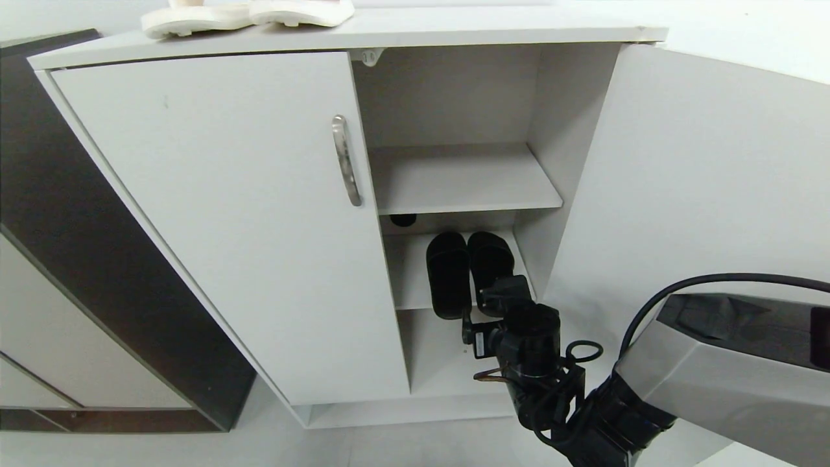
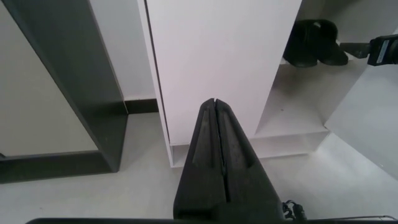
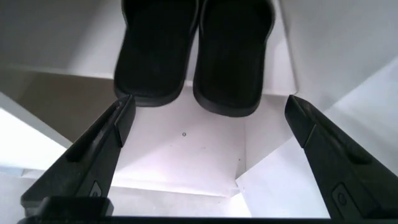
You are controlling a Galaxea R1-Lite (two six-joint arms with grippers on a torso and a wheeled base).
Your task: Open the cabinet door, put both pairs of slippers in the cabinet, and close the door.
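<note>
The right door (image 1: 700, 168) of the cabinet (image 1: 486, 29) stands wide open, so I count the first step as done; the left door (image 1: 214, 214) is closed. The black slippers (image 1: 449, 272) lie side by side on the middle shelf (image 1: 408, 272), their near ends just over its front edge. I take that pair as delivered.

My right tool (image 3: 208, 109) hangs just in front of them, level with that shelf. Its jaws are spread wide with nothing between them, and it is not touching the slippers. My left tool (image 2: 215, 102) sits low over the floor (image 2: 124, 193) in front of the closed left door, its fingers pressed together and holding nothing.

The white slippers (image 1: 194, 19) lie on top of the cabinet, at its left end, not inside it. By my reckoning I am about halfway. I have yet to bring that white pair down onto a shelf; the upper shelf (image 1: 460, 178) looks free. After that I must swing the right door shut.
</note>
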